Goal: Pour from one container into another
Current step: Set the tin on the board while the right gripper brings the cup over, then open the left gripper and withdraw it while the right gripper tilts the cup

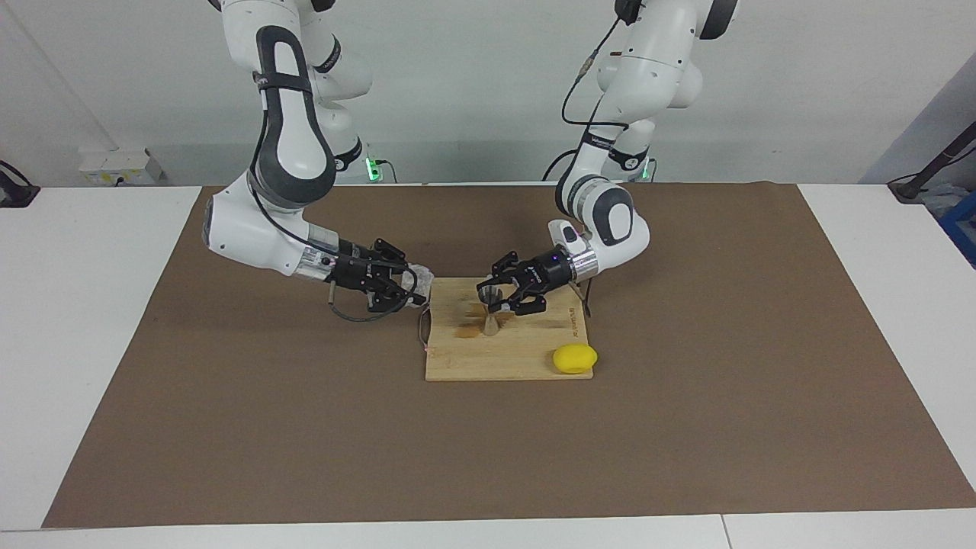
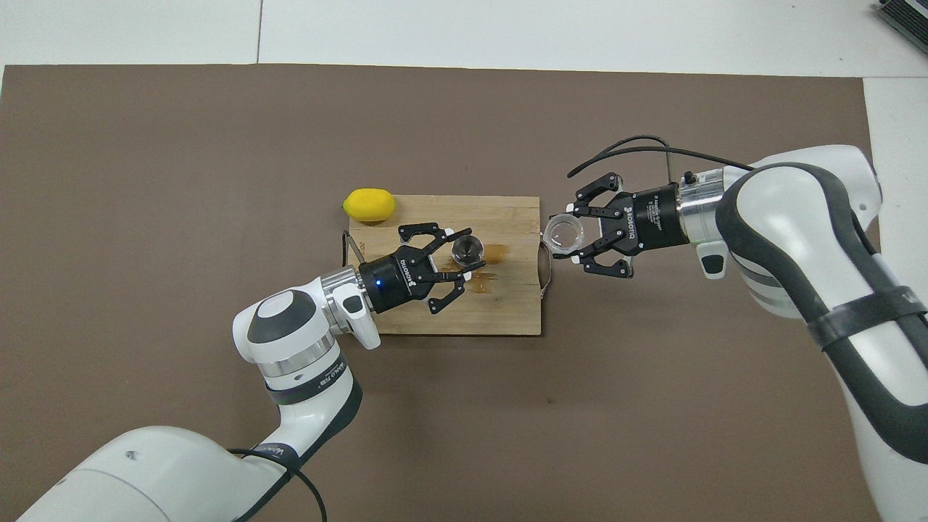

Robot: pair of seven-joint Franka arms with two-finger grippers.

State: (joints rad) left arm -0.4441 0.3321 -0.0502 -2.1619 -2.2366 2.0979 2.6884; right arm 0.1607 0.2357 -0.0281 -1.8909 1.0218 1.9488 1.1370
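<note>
I have the right gripper (image 1: 415,288) clenched on the glass cup (image 2: 564,233) at the board's (image 1: 526,358) edge and the left gripper (image 1: 496,297) grasping the jigger (image 1: 490,314), so next I must carry the cup over it and tip.

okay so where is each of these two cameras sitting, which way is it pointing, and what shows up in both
Facing view: high across the table, looking at the robots; both arms show in part, cut off by the top edge, bases at the top, left gripper on the jigger, right gripper holding the glass cup.
Overhead view: high above the robots' end, looking steeply down and forward; forearms enter from the bottom.
Shared: both grippers, jigger, cup, cutting board, lemon, turned half around.
</note>
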